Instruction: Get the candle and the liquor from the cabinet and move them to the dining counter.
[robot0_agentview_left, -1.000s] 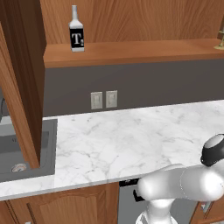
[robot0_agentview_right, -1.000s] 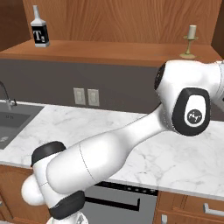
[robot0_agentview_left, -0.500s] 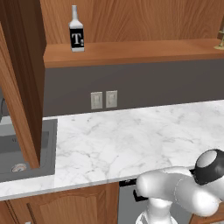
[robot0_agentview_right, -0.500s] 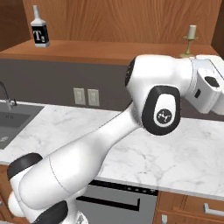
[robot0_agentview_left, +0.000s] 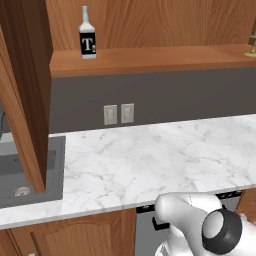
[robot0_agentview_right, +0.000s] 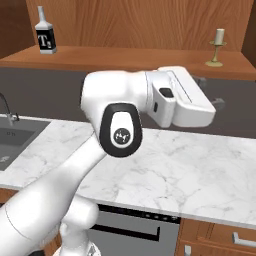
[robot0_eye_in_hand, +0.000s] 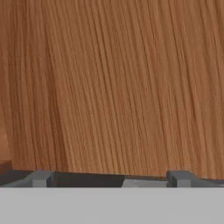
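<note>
The cabinet (robot0_agentview_right: 140, 25) stands open over the marble worktop (robot0_agentview_left: 150, 155), liquor (robot0_agentview_left: 87, 34) upright at the shelf's left end, candle (robot0_agentview_right: 217, 47) upright well apart at the right. The gripper (robot0_agentview_right: 210, 92) hovers just below the shelf edge near the candle, jaws spread wide, carrying nothing, facing wood grain.

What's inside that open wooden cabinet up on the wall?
On the cabinet shelf stand the liquor at the left and the candle at the right, well apart. Anything higher up is out of frame.
</note>
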